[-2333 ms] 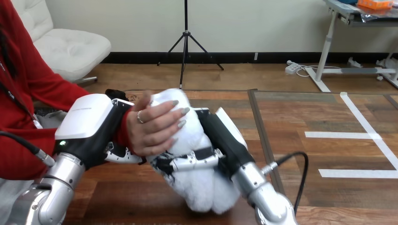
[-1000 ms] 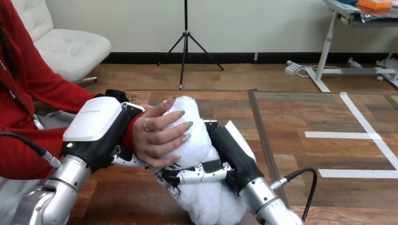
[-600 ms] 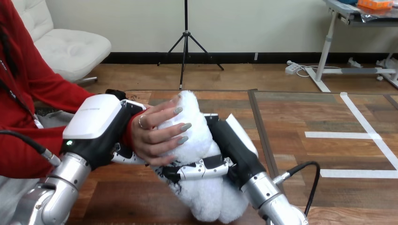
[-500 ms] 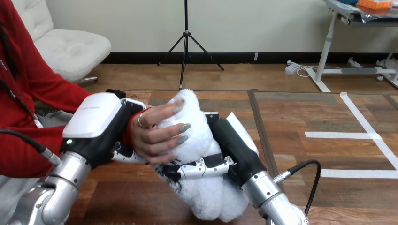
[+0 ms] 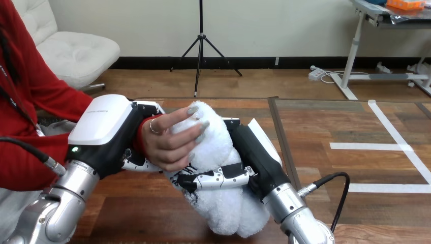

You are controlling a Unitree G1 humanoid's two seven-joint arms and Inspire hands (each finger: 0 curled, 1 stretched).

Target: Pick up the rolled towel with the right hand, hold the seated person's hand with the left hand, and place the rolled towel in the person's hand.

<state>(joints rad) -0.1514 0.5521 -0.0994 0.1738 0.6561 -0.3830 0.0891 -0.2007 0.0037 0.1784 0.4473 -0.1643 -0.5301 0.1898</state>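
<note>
We note the person's hand (image 5: 170, 142) now curls tighter over the rolled towel (image 5: 228, 208) at its 10 o'clock; right hand (image 5: 254, 155) still grips it, left hand (image 5: 109, 133) clasps the person's wrist (image 5: 141, 136); release seems next

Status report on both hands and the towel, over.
Left hand shut on person's wrist. Right hand shut on rolled towel; person's hand also on it. Nothing blocking.
</note>
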